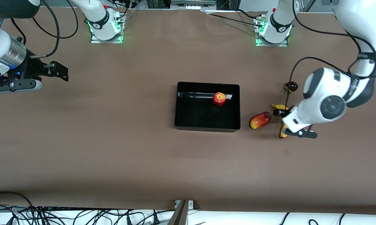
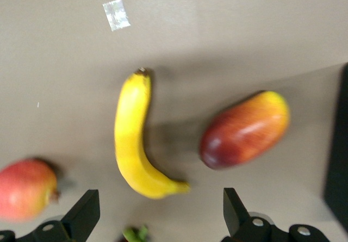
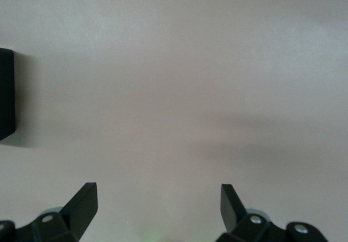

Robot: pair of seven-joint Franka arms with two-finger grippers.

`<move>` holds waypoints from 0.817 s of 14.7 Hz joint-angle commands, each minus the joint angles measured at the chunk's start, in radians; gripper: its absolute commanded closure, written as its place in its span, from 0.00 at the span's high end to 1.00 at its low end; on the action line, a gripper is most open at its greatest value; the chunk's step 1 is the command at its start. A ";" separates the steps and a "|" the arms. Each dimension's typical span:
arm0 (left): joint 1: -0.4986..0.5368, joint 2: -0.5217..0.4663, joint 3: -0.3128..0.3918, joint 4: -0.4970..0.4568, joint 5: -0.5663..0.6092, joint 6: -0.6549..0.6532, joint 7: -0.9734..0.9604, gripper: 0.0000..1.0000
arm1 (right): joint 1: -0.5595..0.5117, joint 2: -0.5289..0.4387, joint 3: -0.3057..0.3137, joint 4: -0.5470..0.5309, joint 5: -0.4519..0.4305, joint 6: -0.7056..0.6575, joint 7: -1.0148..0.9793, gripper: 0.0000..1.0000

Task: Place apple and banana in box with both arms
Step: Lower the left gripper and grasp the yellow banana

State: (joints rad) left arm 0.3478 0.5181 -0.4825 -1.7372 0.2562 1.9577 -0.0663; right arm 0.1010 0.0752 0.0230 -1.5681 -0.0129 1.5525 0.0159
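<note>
The red apple (image 1: 219, 99) lies in the black box (image 1: 206, 125) at the table's middle, near the box wall farthest from the front camera. The yellow banana (image 1: 283, 130) lies on the table toward the left arm's end, partly hidden under the left arm. In the left wrist view the banana (image 2: 133, 138) lies whole, with its stem end between the spread fingers. My left gripper (image 1: 288, 123) (image 2: 159, 212) is open and empty, well above the banana. My right gripper (image 1: 61, 72) (image 3: 157, 204) is open and empty, up over bare table at the right arm's end, where that arm waits.
An oblong red-yellow mango-like fruit (image 1: 260, 120) (image 2: 244, 129) lies between the box and the banana. A small dark fruit (image 1: 291, 86) lies farther from the front camera than the banana. A red-orange round fruit (image 2: 24, 189) lies beside the banana. The box edge (image 2: 337, 144) (image 3: 5, 92) shows in both wrist views.
</note>
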 commanded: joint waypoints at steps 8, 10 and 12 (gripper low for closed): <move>0.141 0.105 -0.014 -0.165 0.057 0.349 0.215 0.27 | -0.006 0.002 0.005 0.013 0.002 -0.002 0.006 1.00; 0.151 0.103 -0.014 -0.168 0.057 0.348 0.226 0.12 | -0.006 0.002 0.005 0.011 0.002 -0.002 0.006 1.00; 0.152 0.102 -0.016 -0.166 0.057 0.346 0.227 0.00 | -0.006 0.002 0.005 0.011 0.002 -0.002 0.006 1.00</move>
State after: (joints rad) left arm 0.4822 0.6456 -0.4870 -1.8783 0.2933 2.2959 0.1427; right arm 0.1010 0.0752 0.0230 -1.5681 -0.0128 1.5528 0.0159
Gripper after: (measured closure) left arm 0.652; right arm 0.000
